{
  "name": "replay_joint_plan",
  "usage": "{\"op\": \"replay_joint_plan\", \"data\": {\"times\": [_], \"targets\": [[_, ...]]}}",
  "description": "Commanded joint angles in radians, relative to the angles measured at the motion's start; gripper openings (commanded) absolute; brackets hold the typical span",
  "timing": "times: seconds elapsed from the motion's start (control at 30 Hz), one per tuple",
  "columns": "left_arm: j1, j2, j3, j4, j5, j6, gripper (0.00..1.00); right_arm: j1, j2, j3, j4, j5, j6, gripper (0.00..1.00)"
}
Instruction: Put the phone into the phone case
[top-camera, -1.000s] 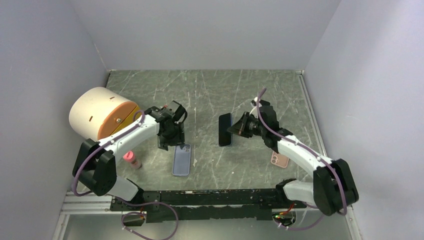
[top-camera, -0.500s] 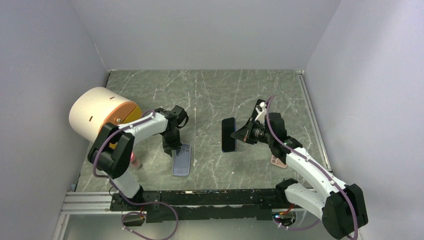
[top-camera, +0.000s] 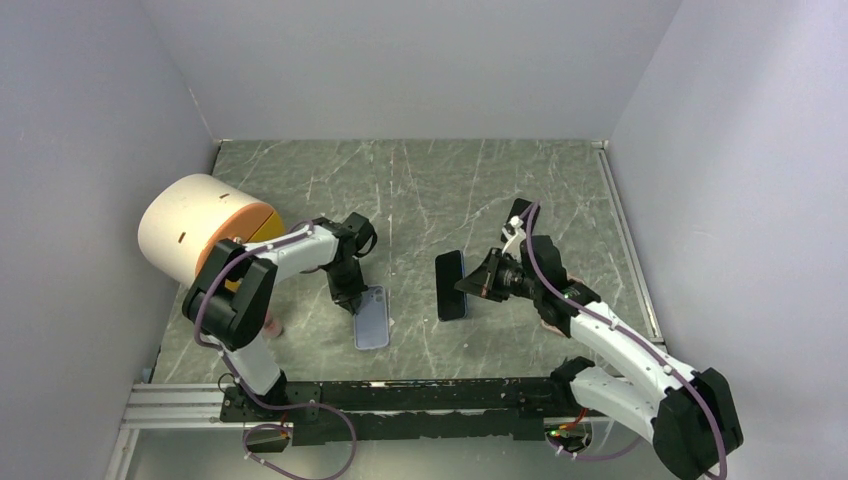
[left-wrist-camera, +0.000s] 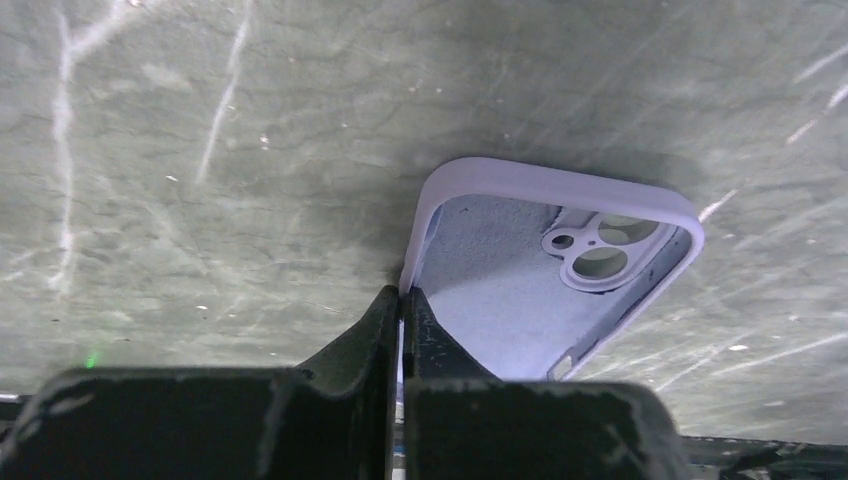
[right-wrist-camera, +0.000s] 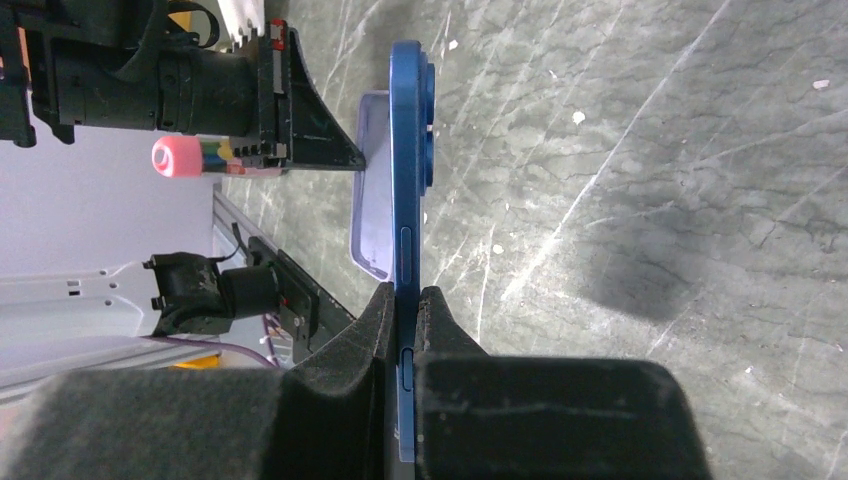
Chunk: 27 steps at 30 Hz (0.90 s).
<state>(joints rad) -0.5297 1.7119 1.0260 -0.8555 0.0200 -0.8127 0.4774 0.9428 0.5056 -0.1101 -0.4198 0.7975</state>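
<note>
Green marbled table (top-camera: 420, 190) carries a lilac case (top-camera: 372, 318), white drum (top-camera: 185, 230), pink-capped tube (right-wrist-camera: 175, 157)

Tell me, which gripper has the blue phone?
The right gripper: it pinches the phone by its thin edge. The left gripper pinches the rim of the lilac case instead.

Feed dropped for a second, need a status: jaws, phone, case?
Left jaws shut on phone case rim. Right jaws shut on phone, apart from case. Nothing between them.
</note>
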Motion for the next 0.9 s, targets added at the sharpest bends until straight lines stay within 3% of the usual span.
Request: {"op": "replay_joint_plan", "data": {"times": [0.0, 0.13, 0.4, 0.47, 0.57, 0.67, 0.87], "targets": [[-0.027, -0.052, -0.022, 0.158, 0.144, -0.119, 0.08, 0.042, 0.004, 0.036, 0.1, 0.03, 0.044, 0.0], [-0.026, -0.064, -0.024, 0.191, 0.159, -0.149, 0.15, 0.092, 0.037, 0.05, 0.127, 0.068, 0.061, 0.0], [-0.017, -0.189, -0.007, 0.158, 0.142, -0.144, 0.48, 0.214, 0.132, 0.09, 0.195, 0.129, 0.103, 0.0], [-0.002, -0.231, -0.019, 0.145, 0.137, -0.126, 0.51, 0.238, 0.159, 0.098, 0.214, 0.139, 0.101, 0.0], [0.042, -0.297, -0.054, 0.146, 0.145, -0.084, 0.48, 0.258, 0.221, 0.12, 0.238, 0.136, 0.1, 0.0], [0.101, -0.342, -0.132, 0.207, 0.241, -0.046, 0.44, 0.283, 0.282, 0.145, 0.271, 0.139, 0.099, 0.0], [0.193, -0.345, -0.21, 0.247, 0.321, -0.014, 0.36, 0.33, 0.416, 0.218, 0.29, 0.158, 0.086, 0.0]]}}
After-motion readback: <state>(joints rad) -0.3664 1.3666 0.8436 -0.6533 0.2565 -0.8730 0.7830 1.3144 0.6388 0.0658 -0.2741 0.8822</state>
